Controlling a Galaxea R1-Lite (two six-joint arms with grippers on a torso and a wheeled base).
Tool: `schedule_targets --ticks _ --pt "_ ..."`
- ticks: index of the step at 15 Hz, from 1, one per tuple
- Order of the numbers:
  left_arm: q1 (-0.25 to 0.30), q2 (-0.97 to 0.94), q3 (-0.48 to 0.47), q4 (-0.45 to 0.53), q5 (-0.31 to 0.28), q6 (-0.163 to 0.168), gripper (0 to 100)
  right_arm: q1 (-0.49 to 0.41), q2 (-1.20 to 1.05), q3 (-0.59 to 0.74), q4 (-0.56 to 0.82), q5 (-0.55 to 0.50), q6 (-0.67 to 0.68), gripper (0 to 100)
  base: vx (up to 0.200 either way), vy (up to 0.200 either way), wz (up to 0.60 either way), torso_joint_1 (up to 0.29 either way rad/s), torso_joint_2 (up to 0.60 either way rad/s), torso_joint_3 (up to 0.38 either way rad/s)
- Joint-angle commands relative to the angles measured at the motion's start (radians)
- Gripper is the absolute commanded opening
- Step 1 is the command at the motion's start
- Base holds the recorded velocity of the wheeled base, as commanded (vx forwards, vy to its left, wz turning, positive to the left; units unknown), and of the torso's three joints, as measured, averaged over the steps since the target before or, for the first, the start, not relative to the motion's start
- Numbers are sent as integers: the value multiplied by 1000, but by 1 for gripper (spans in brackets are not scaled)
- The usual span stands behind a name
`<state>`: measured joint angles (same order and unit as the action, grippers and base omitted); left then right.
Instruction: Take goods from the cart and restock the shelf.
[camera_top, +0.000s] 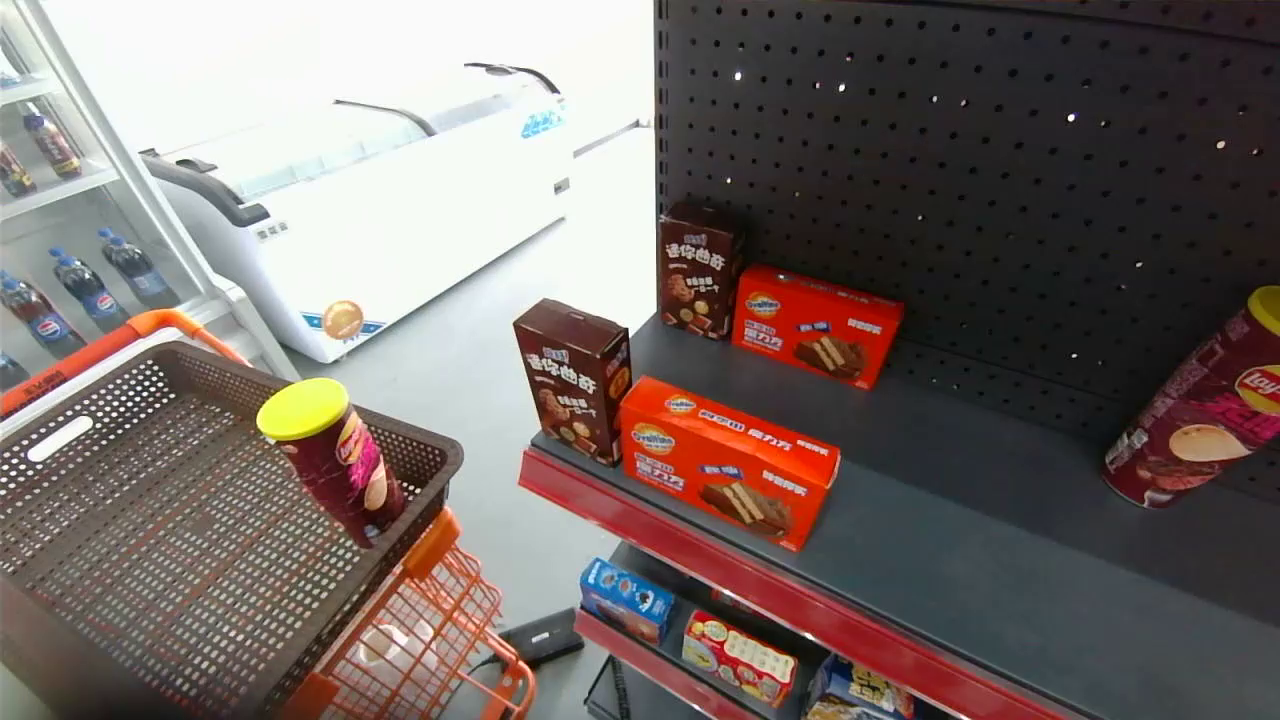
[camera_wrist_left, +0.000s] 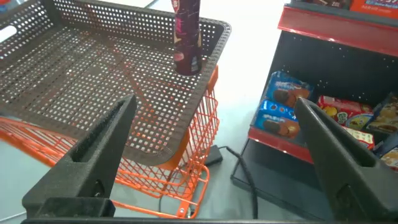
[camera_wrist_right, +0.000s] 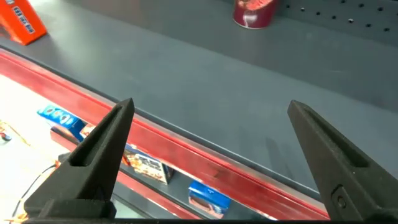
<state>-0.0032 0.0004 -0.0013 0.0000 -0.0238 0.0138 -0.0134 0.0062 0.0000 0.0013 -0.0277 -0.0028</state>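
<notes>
Tall maroon can (camera_top: 335, 470) with a flat yellow lid, standing upright inside the basket (camera_top: 150, 520) at 8 o'clock in the head view, tucked into the corner nearest the shelf (camera_top: 950, 520); smooth round tube, glossy label in purple and cream

Matching shelf can (camera_top: 1195, 410) at 3 o'clock, on the shelf close to the pegboard (camera_top: 1000, 150), well apart from the boxes

Basket of brown plastic, perforated all over with small holes, a slot handle cut in one wall, resting on top of an orange wire cart (camera_top: 440, 620)

Shelf of matt dark grey board with a red front lip (camera_top: 700, 560); black pegboard behind, dotted with rows of round holes. Near the centre of the head view, on the shelf, two upright brown boxes (camera_top: 572, 378) and two long orange boxes (camera_top: 728, 462), set as two pairs, one pair at the lip, the other by the pegboard, each brown box just beside its orange one. Small bright packs (camera_top: 625, 597) on a lower level at 6 o'clock

Pale grey floor (camera_top: 470, 370); white chest freezer (camera_top: 380, 200) with a curved glass top at 11 o'clock; white-framed cooler (camera_top: 120, 170) at 9 o'clock, with dark bottles (camera_top: 85, 290) on its racks

Black wedge-fingered left gripper (camera_wrist_left: 214, 102) spread wide and holding nothing, above the cart's side, with the can beyond it. Same black right gripper (camera_wrist_right: 211, 104) also spread wide and empty, above the shelf's red lip
</notes>
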Motion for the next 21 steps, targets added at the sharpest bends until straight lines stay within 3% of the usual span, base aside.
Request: schedule_targets --ticks 1,3,5,7,9,10,11,12,13,14,15,16,17,20,21 --pt "2 0 -3 -5 25 3 100 0 1 0 0 0 0 100 0 0 0 0 0 0" --pt "-1 36 -120 14 73 38 100 0 0 0 0 0 0 100 0 0 0 0 0 0" --pt "-6 273 -243 52 150 41 100 0 1 0 0 0 0 100 0 0 0 0 0 0" --pt "-1 424 -246 46 157 41 100 0 1 0 0 2 0 100 0 0 0 0 0 0" --pt "-1 593 -243 -26 159 38 100 0 0 0 0 0 0 100 0 0 0 0 0 0" --pt "0 599 -243 -31 159 38 100 0 1 0 0 0 0 100 0 0 0 0 0 0" --pt "-1 722 -243 -120 151 17 100 0 1 0 0 0 0 100 0 0 0 0 0 0" --pt "6 773 -246 -132 150 15 100 0 1 0 0 0 0 100 0 0 0 0 0 0" --pt "48 862 -252 -167 151 31 100 0 1 0 0 0 0 100 0 0 0 0 0 0" --pt "84 926 -247 -233 153 55 100 0 0 0 0 0 0 100 0 0 0 0 0 0" --pt "77 975 -238 -279 150 61 100 0 0 0 0 0 0 100 0 0 0 0 0 0" --pt "23 1053 -233 -365 151 60 100 0 1 0 0 0 0 100 0 0 0 0 0 0" --pt "-4 1136 -224 -480 153 63 100 0 1 0 0 0 0 100 0 0 0 0 0 0" --pt "-4 1429 -177 -904 156 58 100 0 0 0 0 0 0 100 0 0 0 0 0 0" --pt "-1 1498 -164 -994 156 63 100 0 1 0 0 0 0 100 0 0 0 0 0 0"
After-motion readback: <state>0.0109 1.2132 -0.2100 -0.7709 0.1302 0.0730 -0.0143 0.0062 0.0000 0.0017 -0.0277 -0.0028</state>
